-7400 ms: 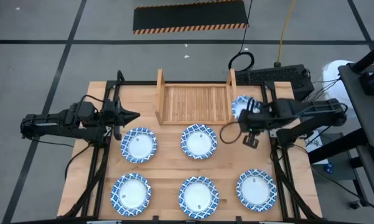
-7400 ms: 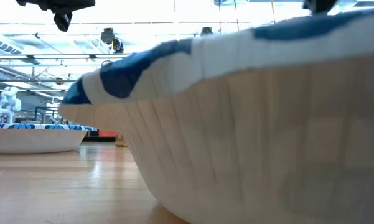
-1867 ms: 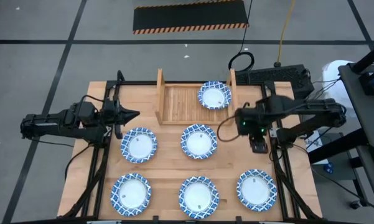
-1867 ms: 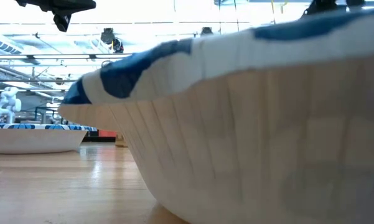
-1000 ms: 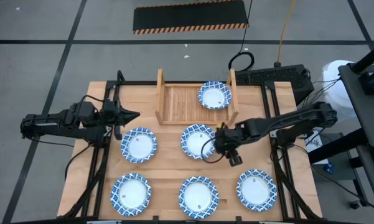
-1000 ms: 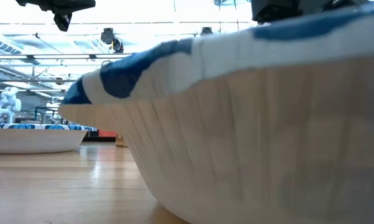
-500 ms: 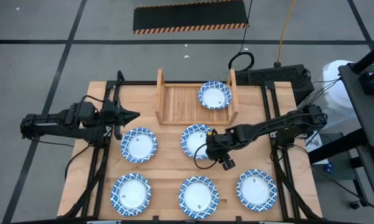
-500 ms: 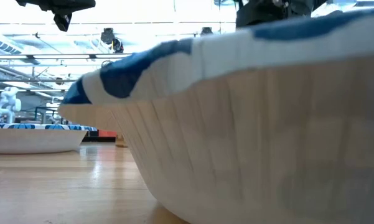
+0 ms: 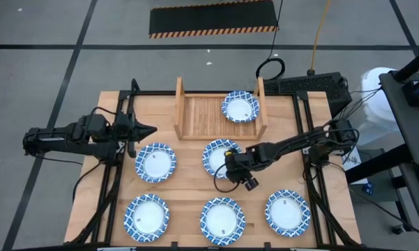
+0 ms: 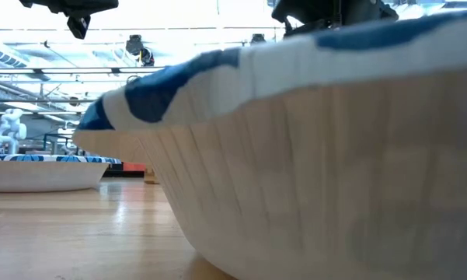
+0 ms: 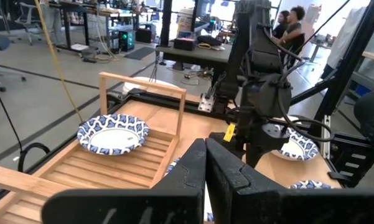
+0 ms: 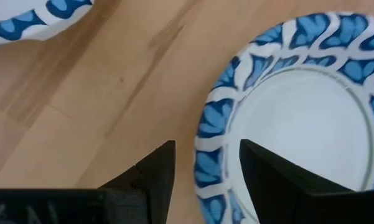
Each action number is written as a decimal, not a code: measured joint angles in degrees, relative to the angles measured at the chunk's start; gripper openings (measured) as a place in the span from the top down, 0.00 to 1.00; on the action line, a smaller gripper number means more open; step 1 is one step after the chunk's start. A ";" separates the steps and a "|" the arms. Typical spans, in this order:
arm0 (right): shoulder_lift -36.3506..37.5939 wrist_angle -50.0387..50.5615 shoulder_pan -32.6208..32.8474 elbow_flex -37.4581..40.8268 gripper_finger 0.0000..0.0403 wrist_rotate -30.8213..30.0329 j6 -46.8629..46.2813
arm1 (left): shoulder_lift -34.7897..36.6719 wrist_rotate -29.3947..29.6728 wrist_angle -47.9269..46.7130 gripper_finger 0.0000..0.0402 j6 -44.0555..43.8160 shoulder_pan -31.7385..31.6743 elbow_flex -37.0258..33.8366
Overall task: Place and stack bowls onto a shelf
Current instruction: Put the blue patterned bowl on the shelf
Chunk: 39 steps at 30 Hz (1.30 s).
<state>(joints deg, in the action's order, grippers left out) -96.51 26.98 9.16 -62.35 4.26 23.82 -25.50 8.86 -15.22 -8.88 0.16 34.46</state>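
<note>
One blue-rimmed bowl (image 9: 240, 107) sits on the right end of the wooden shelf (image 9: 209, 117). Several more bowls rest on the table, among them the middle one (image 9: 218, 156). My right gripper (image 9: 230, 168) is open over that bowl's near right rim (image 12: 211, 149). One finger stands above the white inside and the other outside the rim. My left gripper (image 9: 150, 129) hangs shut off the shelf's left end, clear of the bowl (image 9: 155, 162) near it.
Three bowls (image 9: 147, 214), (image 9: 222, 219), (image 9: 287, 213) line the table's near edge. The near middle one (image 10: 318, 155) fills the low view. The shelf's upright side boards (image 9: 179, 108), (image 9: 261, 106) rise at its ends. Bare slats (image 11: 106, 165) lie left of the shelved bowl.
My right gripper has moved toward the table's left edge, from beside the middle bowl's right side to over its near right rim, and has opened. The shelved bowl has gone from that gripper onto the shelf. The bowls on the table have not moved.
</note>
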 joint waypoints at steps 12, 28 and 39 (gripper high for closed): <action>-0.81 -1.39 -2.87 0.00 0.57 4.78 -2.12 | 0.00 0.00 0.00 0.99 -0.07 0.00 0.00; -1.89 -6.26 -3.20 4.31 0.59 4.78 -2.10 | 0.00 0.02 0.00 0.99 -0.09 0.00 0.00; -1.81 -7.85 -4.01 5.04 0.89 3.15 -4.54 | 0.02 0.04 0.01 0.99 -0.09 -0.01 0.00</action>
<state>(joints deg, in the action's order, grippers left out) -98.32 19.13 5.15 -57.31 7.41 19.27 -25.47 8.91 -15.21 -8.97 0.15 34.46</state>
